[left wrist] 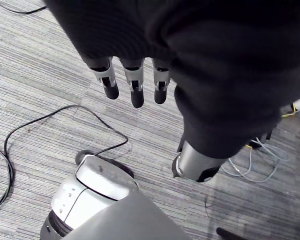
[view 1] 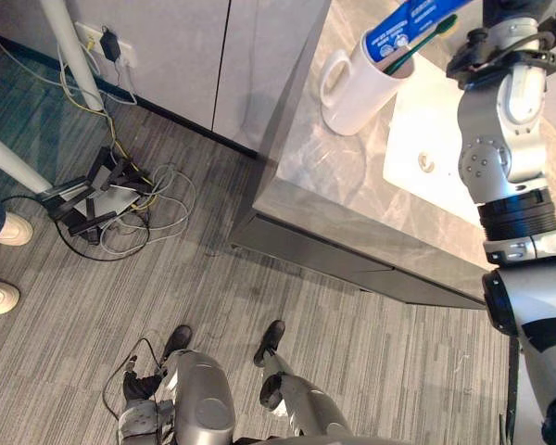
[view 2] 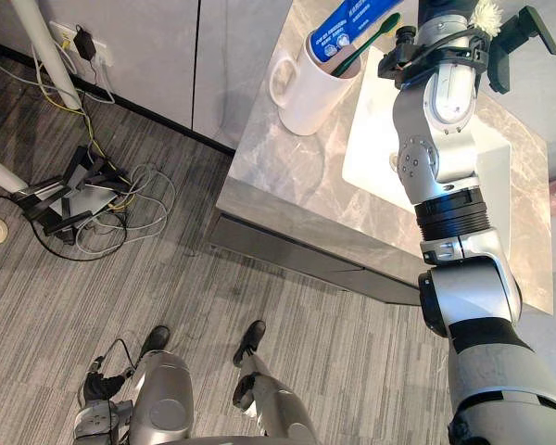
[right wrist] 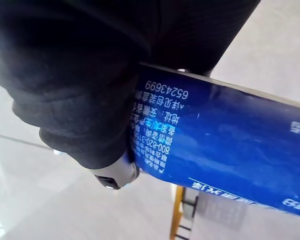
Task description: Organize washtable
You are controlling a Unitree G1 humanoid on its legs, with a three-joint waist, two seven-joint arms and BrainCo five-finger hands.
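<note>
**Toothpaste tube stands in mug as right arm reaches over the basin**

Toothpaste tube (view 1: 403,28), glossy blue with white print, leans in a white glazed mug (view 1: 357,93) beside a green toothbrush (view 1: 428,39). Both stick up past the rim. You find the mug, its looped handle on the left, on the grey marbled stone surface (view 1: 324,171). It stands near the surface's left edge, just beside a white rectangular basin (view 1: 403,139) sunk into the top. Your right arm runs up over the basin toward the tube's upper end.

In the right wrist view, the right robot hand (right wrist: 90,90) shows you its dark ribbed cover lying against the blue tube. The tube's flattened face carries lines of small white characters and digits. The fingers grip the tube, but they are mostly hidden, so you cannot tell how far they are parted.

Your left robot hand (left wrist: 136,90) hangs over the grey striped carpet floor (view 1: 185,269), its silver dark-tipped fingers straight and side by side, holding nothing. By the wall, loose cables (view 1: 134,199) tangle round a black stand. A person's pale shoes (view 1: 2,232) show at the carpet's left edge.
</note>
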